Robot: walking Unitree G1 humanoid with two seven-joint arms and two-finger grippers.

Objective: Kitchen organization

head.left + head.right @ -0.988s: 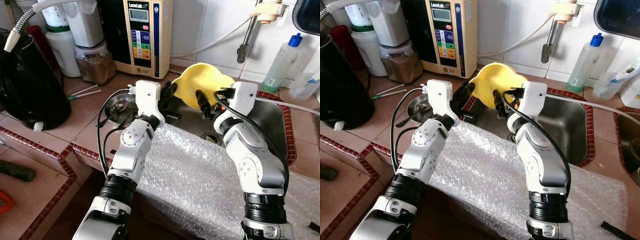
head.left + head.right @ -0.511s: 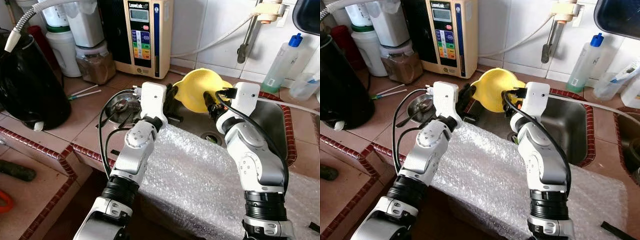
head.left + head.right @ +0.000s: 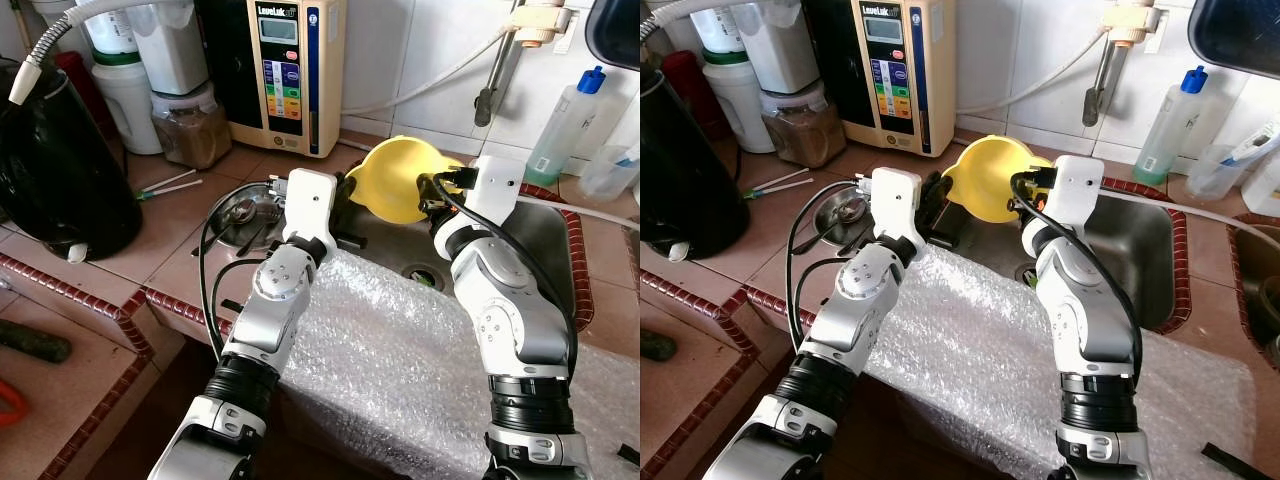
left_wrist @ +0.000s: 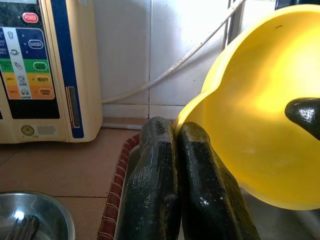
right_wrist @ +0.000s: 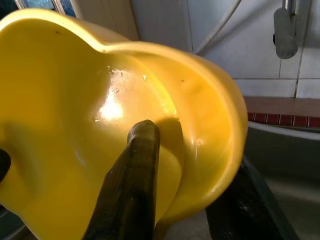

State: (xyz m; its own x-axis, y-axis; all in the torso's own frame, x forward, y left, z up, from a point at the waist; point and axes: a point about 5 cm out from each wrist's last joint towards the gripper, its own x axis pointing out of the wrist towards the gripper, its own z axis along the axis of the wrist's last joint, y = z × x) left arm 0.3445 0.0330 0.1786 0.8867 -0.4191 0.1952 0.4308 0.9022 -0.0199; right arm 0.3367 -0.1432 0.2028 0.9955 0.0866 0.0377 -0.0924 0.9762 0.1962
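Tiled in terracotta with a dark red edging, the worktop [image 3: 150, 245] runs along a white wall. At its left end stands a black container, then white jars [image 3: 165, 50], a cream water machine [image 3: 285, 70] and a small steel bowl [image 3: 240, 210].

Next comes the left gripper [image 4: 172, 150], its fingers closed on the rim of a yellow bowl [image 3: 400, 180]. That bowl is held tilted above the back left corner of the steel sink [image 3: 545, 240]. The right gripper [image 5: 195, 165] is clamped on its rim, one finger inside and one outside. Bubble wrap [image 3: 400, 360] drapes the sink's front edge beneath both arms. A spray bottle [image 3: 565, 120] stands far right.

Judging by this, the step in hand is holding the bowl over the sink. Next it needs a free spot on the worktop, the bowl lowered level, and the left gripper clear of it.
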